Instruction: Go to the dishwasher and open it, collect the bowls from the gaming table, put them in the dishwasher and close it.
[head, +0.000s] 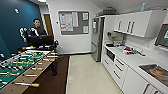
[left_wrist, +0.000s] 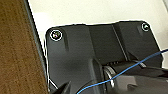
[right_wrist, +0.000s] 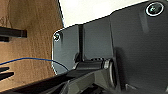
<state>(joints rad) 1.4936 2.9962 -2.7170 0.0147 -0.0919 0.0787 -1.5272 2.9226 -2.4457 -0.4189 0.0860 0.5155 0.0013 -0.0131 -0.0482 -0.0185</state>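
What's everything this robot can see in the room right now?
Foosball table: one, green field with wood edge, near left.
Person: one, dark top, behind the foosball table by the blue wall.
Noticeboard: one, grey with papers, far wall.
Fridge: one, steel, far end of the counter.
Counter: one, white, along the right, drawers below.
Wall cabinets: white, above the counter.
Sink: one, steel, near right.
Floor: pale, in the middle.

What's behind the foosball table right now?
Behind the foosball table a person sits at a dark monitor, before the blue wall. The monitor covers whatever lies lower down.
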